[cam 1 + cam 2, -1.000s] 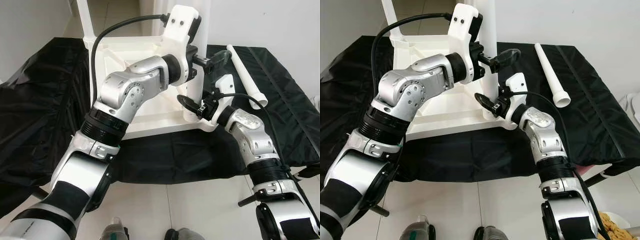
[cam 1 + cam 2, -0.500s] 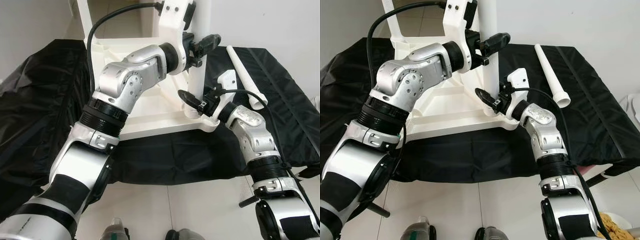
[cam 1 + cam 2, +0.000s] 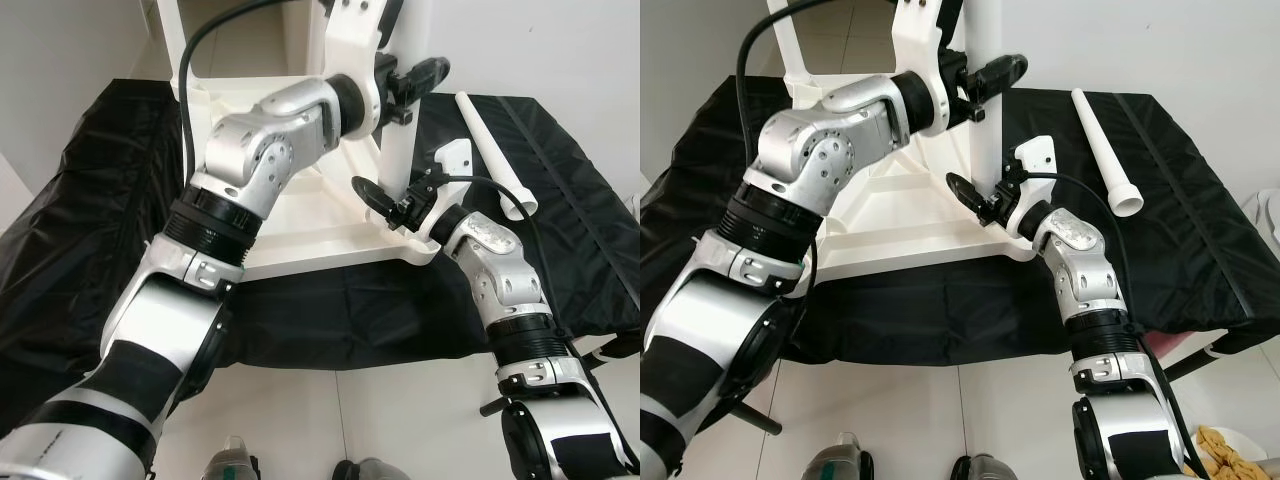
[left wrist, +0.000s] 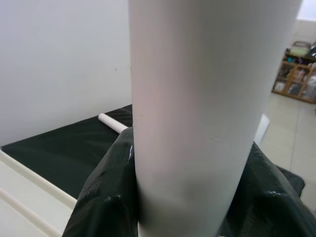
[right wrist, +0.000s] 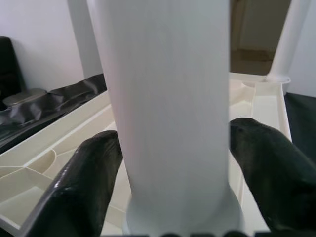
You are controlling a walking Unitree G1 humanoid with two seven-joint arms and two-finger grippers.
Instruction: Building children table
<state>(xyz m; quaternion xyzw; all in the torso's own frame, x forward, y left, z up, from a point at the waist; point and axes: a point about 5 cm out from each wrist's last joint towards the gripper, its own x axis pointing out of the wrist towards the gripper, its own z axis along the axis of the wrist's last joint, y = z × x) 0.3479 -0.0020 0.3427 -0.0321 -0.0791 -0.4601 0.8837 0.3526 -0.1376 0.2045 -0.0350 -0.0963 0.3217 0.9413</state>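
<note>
No brand, label or writing could be read on anything. The table top (image 3: 880, 215) was white moulded plastic, lying upside down on a black sheet (image 3: 1160, 200) with a crinkled, slightly glossy surface; its underside showed raised ribs and a shallow rim. A smooth, round, matte white leg (image 3: 985, 130) stood upright in the corner socket nearest the robot's right side, and 2 more legs rose from the far corners (image 5: 79, 34).

The left gripper (image 3: 412, 80) was high on that leg, its black fingers (image 4: 106, 197) closed around the tube, pressing it from both sides. The right gripper (image 5: 173, 163) was low on the same leg, just above the socket collar; its rounded, rubbery black fingers (image 5: 94, 168) sat on either side of the tube, and they appeared to touch it, though how firmly was hard to judge.

A spare leg (image 3: 1102, 150) lay flat on the sheet at the robot's right, well apart from the table top: a long tapered white tube with a flared, hollow end toward the robot. Both arms were brushed silver with black joints and white plastic wrist housings (image 3: 1032, 155), and black cable looped over the left arm (image 3: 200, 50). The floor (image 3: 970, 410) was pale tile.
</note>
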